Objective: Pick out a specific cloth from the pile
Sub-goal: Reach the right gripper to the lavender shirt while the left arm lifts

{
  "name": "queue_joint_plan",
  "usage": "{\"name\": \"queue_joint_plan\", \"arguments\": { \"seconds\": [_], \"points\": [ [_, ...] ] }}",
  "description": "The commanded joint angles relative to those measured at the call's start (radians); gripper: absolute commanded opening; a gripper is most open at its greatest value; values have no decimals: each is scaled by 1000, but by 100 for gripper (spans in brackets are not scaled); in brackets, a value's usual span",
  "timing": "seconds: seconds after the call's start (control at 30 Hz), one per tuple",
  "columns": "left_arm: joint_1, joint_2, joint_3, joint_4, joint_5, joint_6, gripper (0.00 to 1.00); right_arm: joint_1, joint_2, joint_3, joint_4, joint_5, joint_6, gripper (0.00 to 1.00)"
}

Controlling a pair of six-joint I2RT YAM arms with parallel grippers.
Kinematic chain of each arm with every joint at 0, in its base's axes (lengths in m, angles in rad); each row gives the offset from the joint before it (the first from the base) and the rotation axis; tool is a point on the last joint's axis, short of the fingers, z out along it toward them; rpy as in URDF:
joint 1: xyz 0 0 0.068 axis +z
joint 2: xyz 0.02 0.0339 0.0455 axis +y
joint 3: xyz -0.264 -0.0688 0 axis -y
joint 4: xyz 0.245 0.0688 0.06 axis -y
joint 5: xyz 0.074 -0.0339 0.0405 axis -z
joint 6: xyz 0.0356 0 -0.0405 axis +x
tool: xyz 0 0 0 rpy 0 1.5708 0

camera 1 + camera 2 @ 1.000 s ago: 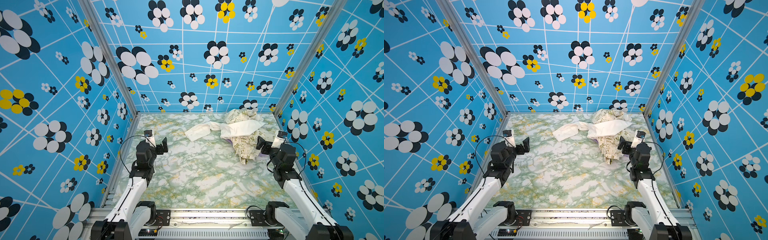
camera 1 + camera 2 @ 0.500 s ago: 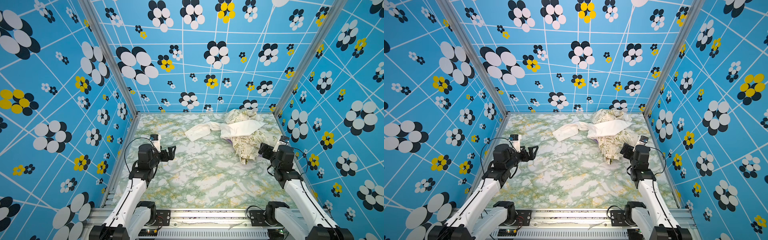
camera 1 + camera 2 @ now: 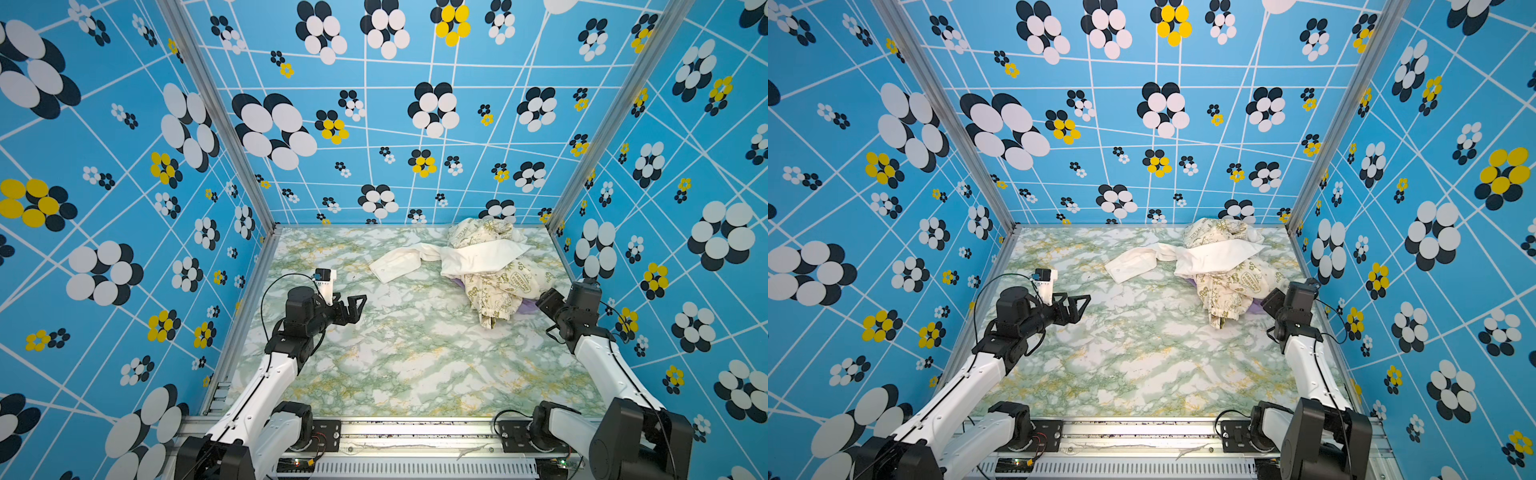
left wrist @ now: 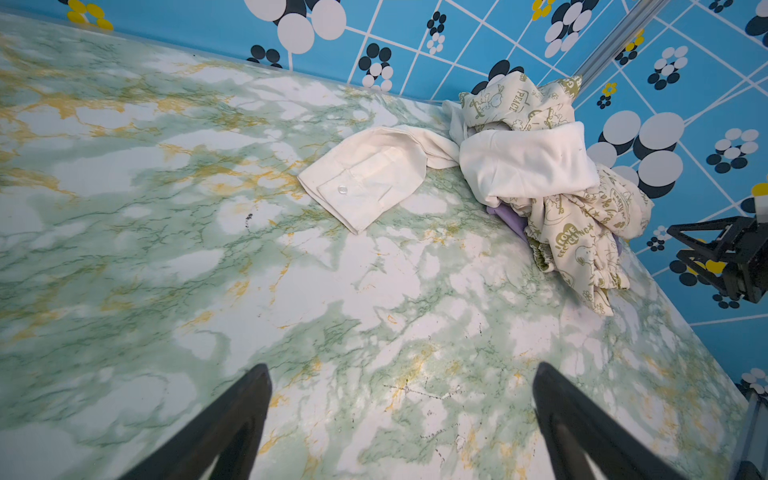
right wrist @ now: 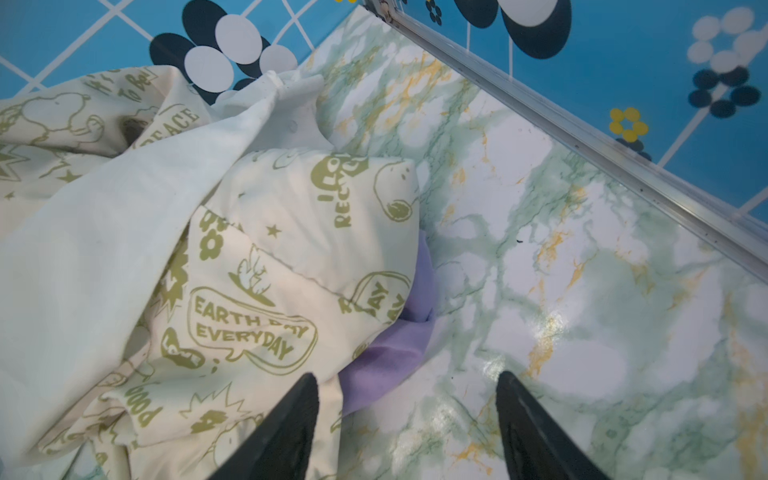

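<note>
The pile [image 3: 490,266] [image 3: 1225,266] lies at the back right of the marble table: a cream cloth with green print [image 5: 291,249] under a plain white cloth [image 5: 104,232]. The lilac cloth [image 5: 395,345] [image 4: 509,216] peeks out from under the cream cloth; in a top view only a sliver [image 3: 525,307] shows. My right gripper [image 5: 406,378] [image 3: 544,299] is open low at the pile's near right edge, one finger over the cream cloth, the other over bare table, the lilac edge just ahead between them. My left gripper [image 4: 401,370] [image 3: 359,301] is open over bare table, far from the pile.
A cuffed sleeve of the white cloth [image 3: 399,262] [image 4: 361,178] stretches left from the pile onto the table [image 3: 415,353]. Blue flowered walls close three sides, with a metal rail [image 5: 582,137] along the table edge close beside my right gripper.
My right gripper has dropped lower and closer to the pile's near right edge, and its jaws have narrowed. My left gripper has swung toward the table's middle, still wide open.
</note>
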Motion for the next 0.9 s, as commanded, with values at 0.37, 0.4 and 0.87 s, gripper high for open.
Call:
{"name": "queue_joint_plan", "arguments": {
  "seconds": [0.37,0.4,0.87],
  "points": [
    [-11,-4,13,66,24,-23,99,-43,179,21,56,-171,154,37],
    [-12,-4,13,65,24,-22,99,-43,193,23,65,-180,161,36],
    [-12,-31,2,68,19,-18,99,-42,360,38,241,-290,231,38]
  ]
}}
